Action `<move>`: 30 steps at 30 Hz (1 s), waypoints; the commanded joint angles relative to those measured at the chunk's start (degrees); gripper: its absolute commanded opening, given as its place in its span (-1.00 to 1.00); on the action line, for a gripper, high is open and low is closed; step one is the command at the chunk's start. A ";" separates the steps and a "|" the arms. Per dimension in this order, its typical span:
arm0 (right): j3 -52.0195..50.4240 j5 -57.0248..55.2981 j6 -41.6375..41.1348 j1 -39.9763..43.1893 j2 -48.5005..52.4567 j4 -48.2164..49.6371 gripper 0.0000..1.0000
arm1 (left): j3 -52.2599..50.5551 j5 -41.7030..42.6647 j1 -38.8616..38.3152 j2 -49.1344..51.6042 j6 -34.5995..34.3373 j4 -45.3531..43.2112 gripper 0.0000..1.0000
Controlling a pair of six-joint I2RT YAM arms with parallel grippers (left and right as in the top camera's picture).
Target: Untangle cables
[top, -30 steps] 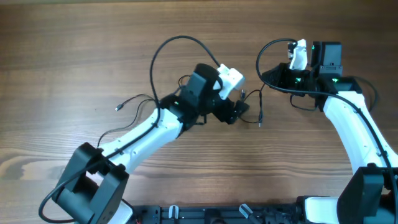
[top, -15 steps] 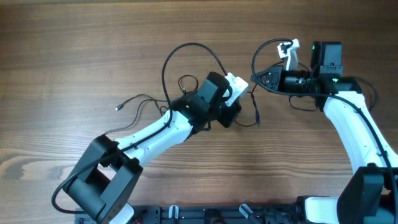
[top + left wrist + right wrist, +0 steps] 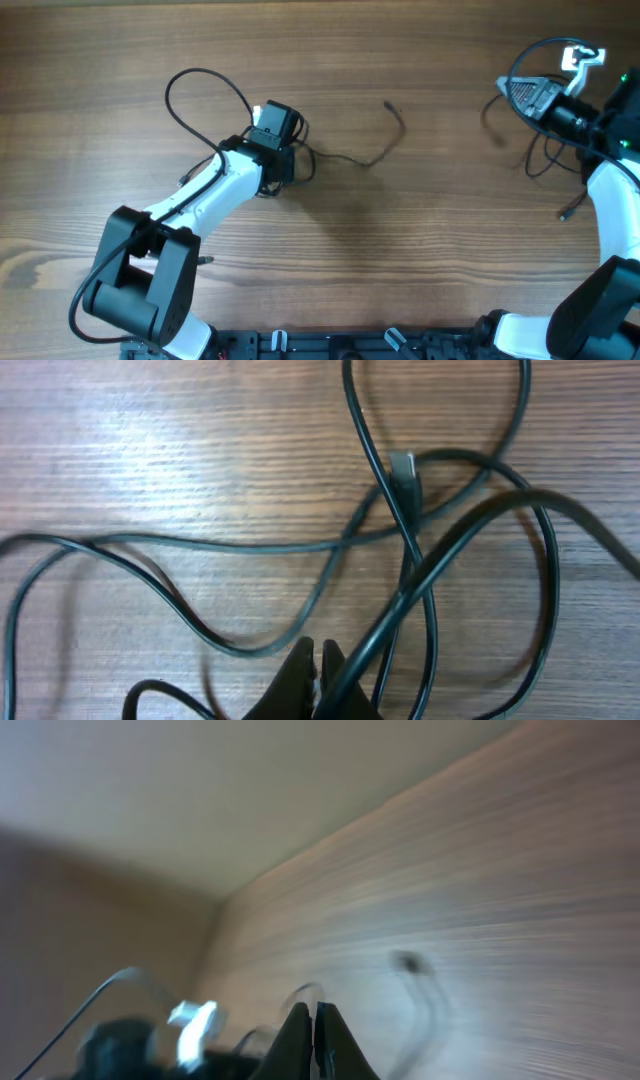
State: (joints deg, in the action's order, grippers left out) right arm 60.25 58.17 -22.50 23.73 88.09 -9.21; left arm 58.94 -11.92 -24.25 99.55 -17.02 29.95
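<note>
One thin black cable [image 3: 375, 158] trails right from my left gripper [image 3: 280, 160] to a small plug end [image 3: 388, 103]. In the left wrist view its loops [image 3: 250, 545] cross on the wood, with a plug [image 3: 403, 465] among them. The left gripper [image 3: 317, 660] is shut, with cable running in at its tips. At the far right, a second thin cable [image 3: 545, 165] hangs from my right gripper [image 3: 506, 89] and ends in a plug [image 3: 565, 214]. The right wrist view is blurred. There the right gripper [image 3: 314, 1013] is shut, with a faint cable [image 3: 430, 1010] beyond it.
The thicker black wiring [image 3: 200, 85] of the left arm loops over the wooden table [image 3: 120, 60] to the left of that gripper. The arm bases [image 3: 330, 345] line the near edge. A thick dark cable [image 3: 480, 525] crosses the left wrist view.
The arms have pulled apart: the left went left, the right went right and up, each taking a cable. The tangle has split in two. The left gripper has shut.
</note>
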 commanded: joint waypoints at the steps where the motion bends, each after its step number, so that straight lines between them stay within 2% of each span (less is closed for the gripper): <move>1: 0.39 -18.64 -1.60 0.74 0.61 -0.70 -0.91 | -0.22 0.52 0.70 0.57 -1.92 1.73 -0.92; 3: 0.39 -25.59 -2.10 0.74 0.61 -2.21 -0.89 | -0.22 0.55 0.74 0.59 -1.92 2.51 -0.92; 5: 0.37 -38.58 -6.27 0.74 0.61 -7.04 -0.73 | -0.22 0.81 0.74 0.59 -1.90 3.28 -0.92; 8: 0.37 -60.30 -12.59 0.74 0.63 -14.84 -0.67 | -0.22 3.21 0.74 0.59 -1.90 3.26 -0.83; 10: 0.37 -67.56 -12.37 0.74 0.63 -16.83 -0.63 | -0.22 4.72 0.74 0.59 -1.90 3.26 -0.79; 13: 0.37 -76.41 -10.21 0.74 0.81 -18.16 -0.35 | -0.22 7.45 0.74 0.59 -1.90 2.91 -0.72; 16: 0.37 -74.14 -7.48 0.74 1.92 -17.18 0.11 | -0.22 8.09 0.74 0.59 -1.92 2.60 -0.65; 18: 0.37 -71.76 -7.48 0.72 2.97 -17.07 0.25 | -0.22 8.11 0.74 0.59 -1.92 2.67 -0.58; 23: 0.37 -60.76 -7.32 0.70 9.25 -15.74 0.43 | -0.22 8.98 0.74 0.59 -1.92 2.58 -0.37; 25: 0.37 -55.74 -3.56 0.52 13.88 -11.04 0.48 | -0.22 9.16 0.74 0.59 -1.92 2.40 -0.24; 27: 0.39 -54.77 -2.40 -0.20 17.81 -7.15 0.53 | -0.22 9.14 0.74 0.59 -1.92 2.14 -0.07; 30: 0.39 -57.44 0.00 -2.10 21.49 -2.99 0.52 | -0.22 9.14 0.74 0.59 -1.92 1.81 0.00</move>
State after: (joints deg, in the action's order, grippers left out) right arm 60.36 0.64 -25.67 23.57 106.17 -13.98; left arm 58.89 -3.27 -23.92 99.55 -18.87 32.08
